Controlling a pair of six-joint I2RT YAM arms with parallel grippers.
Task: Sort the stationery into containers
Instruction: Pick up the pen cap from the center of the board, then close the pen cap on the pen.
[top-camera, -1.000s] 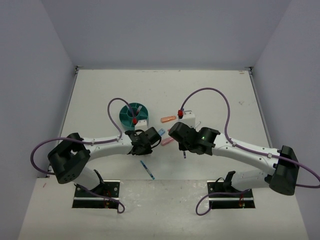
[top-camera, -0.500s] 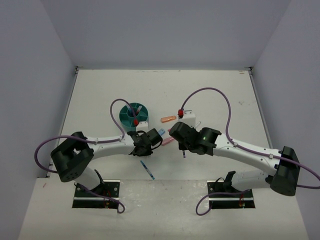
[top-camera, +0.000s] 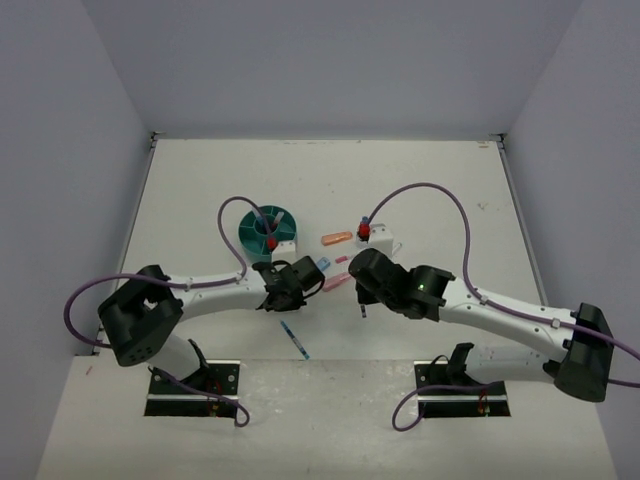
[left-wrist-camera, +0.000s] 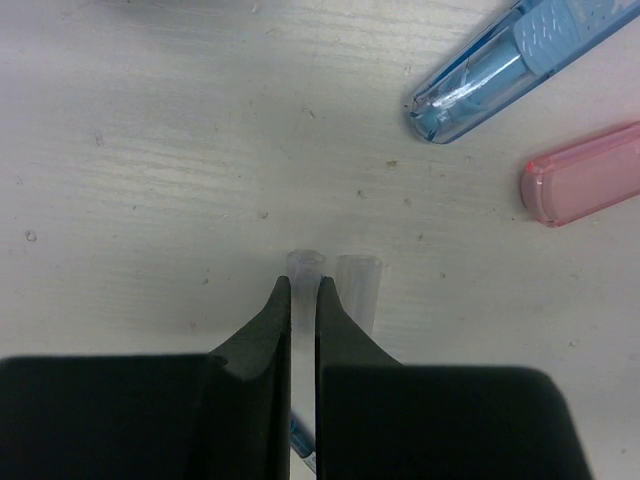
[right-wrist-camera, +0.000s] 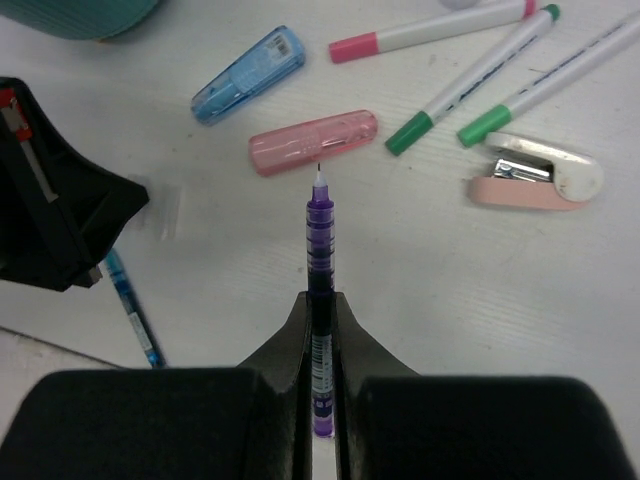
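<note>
Quick status: I'd say we're early in this one. My right end effector (right-wrist-camera: 320, 305) is clamped shut on a purple pen (right-wrist-camera: 320, 215), nib pointing straight out ahead of it, lifted off the bench (top-camera: 420, 180). My left end effector (left-wrist-camera: 297, 290) is pinched down on a small clear piece (left-wrist-camera: 305, 265) that pokes out past the tips. There's a second clear bit right beside it on the right, and I can't tell if that's a separate thing or part of the same one.

The teal organizer (top-camera: 248, 232) sits far ahead and to the left of my right end effector. From above it's too small for me to say what's already in its compartments, so no claims there.

Plenty left on the bench though:
- pink marker (right-wrist-camera: 315, 142) just ahead of the purple nib
- light-blue marker (right-wrist-camera: 250, 75) ahead and to the left
- a pink-ended pen (right-wrist-camera: 430, 30) and two green-tipped pens (right-wrist-camera: 470, 85) ahead and to the right
- a pink-and-white stapler (right-wrist-camera: 535, 175) off to the right
- a blue pen (right-wrist-camera: 130, 310) close in on the left
- an orange marker (top-camera: 336, 238) further out ahead

So my read is two items in hand, neither dropped in yet, and most of the pile waiting.
</note>
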